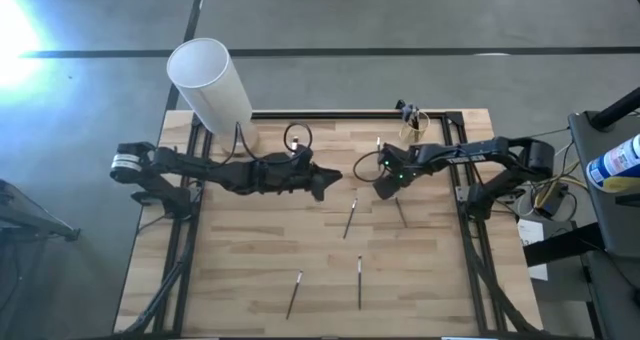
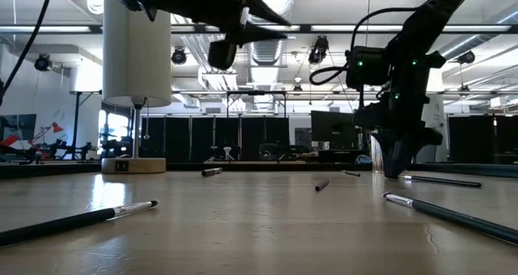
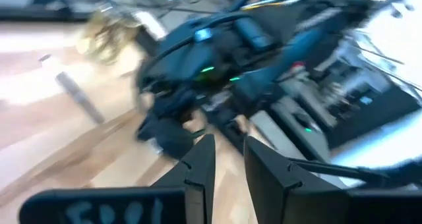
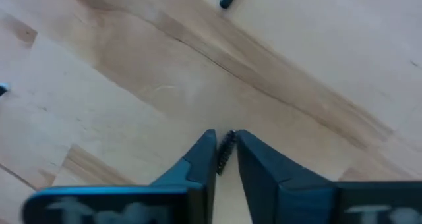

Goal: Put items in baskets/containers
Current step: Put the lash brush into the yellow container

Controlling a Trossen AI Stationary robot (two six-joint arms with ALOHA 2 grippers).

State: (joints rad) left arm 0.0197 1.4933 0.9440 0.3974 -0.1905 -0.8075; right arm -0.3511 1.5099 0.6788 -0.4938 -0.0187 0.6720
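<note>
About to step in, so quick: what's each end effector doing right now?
Left end effector: slightly open, holding nothing.
Right end effector: closed on the dark tip of a stick.

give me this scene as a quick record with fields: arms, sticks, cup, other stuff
left gripper: raised over table middle, empty, narrow gap
right gripper: low at the wooden table, fingers nearly shut around a thin dark-tipped stick
loose sticks: five on table, e.g.
small clear yellowish cup: far edge, right side
tall white cylinder: far left corner
</note>
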